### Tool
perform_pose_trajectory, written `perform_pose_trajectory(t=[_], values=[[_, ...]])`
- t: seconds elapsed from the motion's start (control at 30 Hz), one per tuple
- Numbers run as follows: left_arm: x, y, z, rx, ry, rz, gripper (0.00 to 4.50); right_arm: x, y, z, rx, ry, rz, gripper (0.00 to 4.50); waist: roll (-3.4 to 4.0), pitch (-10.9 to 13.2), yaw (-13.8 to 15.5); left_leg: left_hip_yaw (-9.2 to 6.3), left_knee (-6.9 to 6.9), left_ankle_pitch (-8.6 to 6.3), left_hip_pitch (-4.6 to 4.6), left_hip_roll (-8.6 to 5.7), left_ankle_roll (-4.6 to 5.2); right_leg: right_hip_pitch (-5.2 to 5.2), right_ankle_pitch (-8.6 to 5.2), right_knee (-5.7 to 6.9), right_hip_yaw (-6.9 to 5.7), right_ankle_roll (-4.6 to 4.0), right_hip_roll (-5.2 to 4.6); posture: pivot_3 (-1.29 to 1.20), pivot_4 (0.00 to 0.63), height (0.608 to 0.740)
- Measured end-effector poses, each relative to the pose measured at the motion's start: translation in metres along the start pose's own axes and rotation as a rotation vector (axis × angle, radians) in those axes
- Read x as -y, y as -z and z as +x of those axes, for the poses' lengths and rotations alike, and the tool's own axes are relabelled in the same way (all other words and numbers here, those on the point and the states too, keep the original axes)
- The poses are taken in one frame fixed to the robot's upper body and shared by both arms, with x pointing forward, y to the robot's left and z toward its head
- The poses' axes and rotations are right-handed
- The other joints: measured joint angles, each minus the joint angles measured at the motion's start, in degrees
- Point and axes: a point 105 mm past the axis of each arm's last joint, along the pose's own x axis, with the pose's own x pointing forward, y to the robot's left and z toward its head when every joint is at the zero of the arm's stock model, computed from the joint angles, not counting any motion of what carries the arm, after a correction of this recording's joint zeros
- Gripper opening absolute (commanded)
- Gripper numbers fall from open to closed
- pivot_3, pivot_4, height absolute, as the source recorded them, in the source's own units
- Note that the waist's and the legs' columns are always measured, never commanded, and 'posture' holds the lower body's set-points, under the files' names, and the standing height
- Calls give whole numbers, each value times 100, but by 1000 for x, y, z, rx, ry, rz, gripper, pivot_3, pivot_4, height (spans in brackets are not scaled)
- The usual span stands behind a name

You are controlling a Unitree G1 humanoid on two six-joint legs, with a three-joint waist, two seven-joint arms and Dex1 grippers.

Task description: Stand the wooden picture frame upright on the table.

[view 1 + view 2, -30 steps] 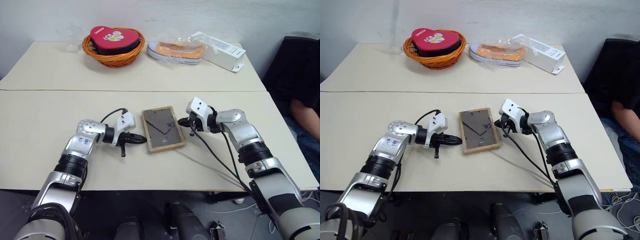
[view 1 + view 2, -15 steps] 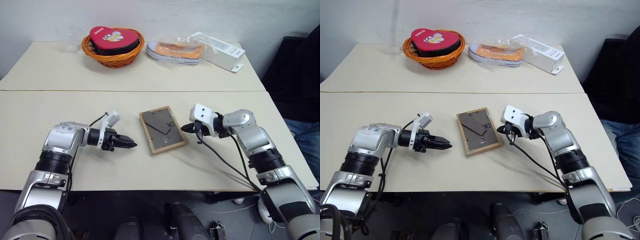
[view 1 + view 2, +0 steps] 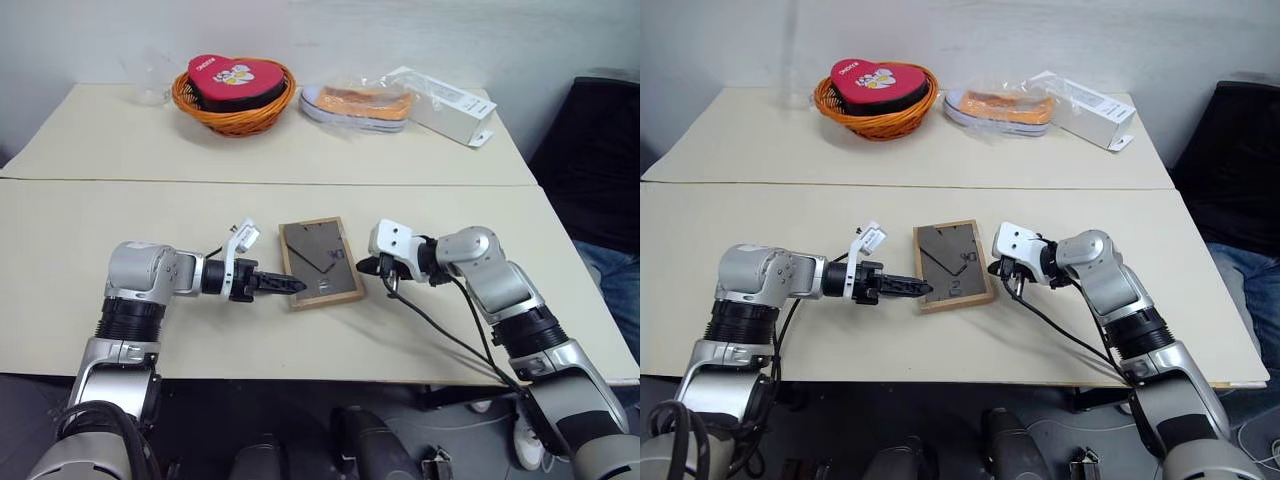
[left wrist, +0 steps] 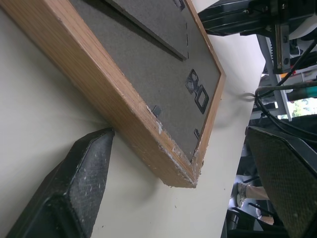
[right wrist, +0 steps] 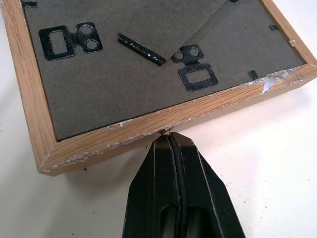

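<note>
One wooden picture frame (image 3: 320,262) lies backing-up on the table (image 3: 120,220), well back from its front edge. Two grippers flank it: left gripper (image 4: 183,163), fingers apart; right gripper (image 5: 171,144), fingers together, tip at frame's edge.

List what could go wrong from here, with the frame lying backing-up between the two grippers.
1. The wooden picture frame lies flat on the table. The shut right gripper only touches its edge, so a push may slide it instead of tilting it.
2. The open left gripper straddles a corner; closing there could pivot the frame or let it slip out.
3. The fold-out stand looks folded flat against the backing; raised like this, the frame would probably topple.
</note>
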Motion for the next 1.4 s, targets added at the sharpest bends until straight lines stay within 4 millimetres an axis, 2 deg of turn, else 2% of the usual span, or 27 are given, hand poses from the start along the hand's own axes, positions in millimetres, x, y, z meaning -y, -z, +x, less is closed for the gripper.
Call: perform_pose_trajectory(t=[0.27, 0.37, 0.6, 0.67, 0.77, 0.87, 0.93, 1.07, 1.13, 1.23, 1.4], values=[[6, -8, 21, 74, 73, -120, 4485, -6, -6, 5, 23, -16, 21, 0, 15, -12, 134, -3, 16, -5, -4, -5, 8, 3, 0, -4, -1, 0, -5, 0, 150, 740], [6, -9, 23, 93, 77, -154, 3836, -7, -7, 6, 27, -17, 23, 0, 15, -11, 128, -2, 18, -9, -11, -4, 10, -1, 1, 1, -1, 2, -4, 0, 150, 740], [6, -5, 17, 83, 81, -187, 1668, -7, -7, 6, 30, -16, 17, 0, 14, -10, 23, -2, 18, -2, -14, -2, -6, -12, 1, 5, -1, 1, -2, 0, 150, 740], [11, -7, 14, 93, 111, -170, 1245, -6, -8, 4, 37, -16, 18, 0, 14, -10, -20, -2, 18, -1, -12, -1, -8, -11, 1, 7, -1, 1, -2, 0, 150, 740], [10, -6, 9, 95, 94, -157, 1252, -1, -7, -6, 56, -4, 73, 563, 17, -8, -34, -2, 17, -1, -12, -1, -9, -13, 0, 8, -1, 1, -2, 0, 150, 740], [11, -5, 4, 101, 89, -137, 1252, 10, -15, -27, 111, 12, 182, 1616, 16, -6, -25, -3, 18, -1, -13, -1, -9, -13, 0, 7, -1, 1, -2, 0, 150, 740], [15, -7, 3, 108, 101, -110, 1252, 13, -31, -40, 164, -13, 239, 2314, 16, -5, -22, -4, 18, -1, -14, 0, -9, -14, 0, 8, -1, 1, -2, 0, 150, 740], [27, -12, 2, 111, 110, -21, 1252, 15, -74, -57, 294, -86, 318, 3685, 17, -5, -30, -4, 17, -1, -13, 1, -10, -15, 0, 7, -1, 0, -2, 0, 150, 740], [31, -13, 3, 107, 111, 18, 1252, 13, -88, -54, 328, -118, 340, 4340, 17, -5, -25, -5, 17, -1, -13, 0, -9, -14, 0, 5, -1, 0, -2, 0, 150, 740], [41, -14, 4, 103, 141, 56, 1252, 4, -95, -35, 339, -157, 382, 4500, 17, -5, -21, -5, 17, -1, -19, 0, -9, -17, 0, 4, -1, 0, -2, 0, 150, 740], [40, -15, 3, 99, 130, 67, 1252, 0, -105, -29, 355, -179, 377, 4500, 18, -4, -19, -8, 18, -1, -27, 0, -8, -22, 0, 3, -4, 0, -2, 0, 150, 740]])
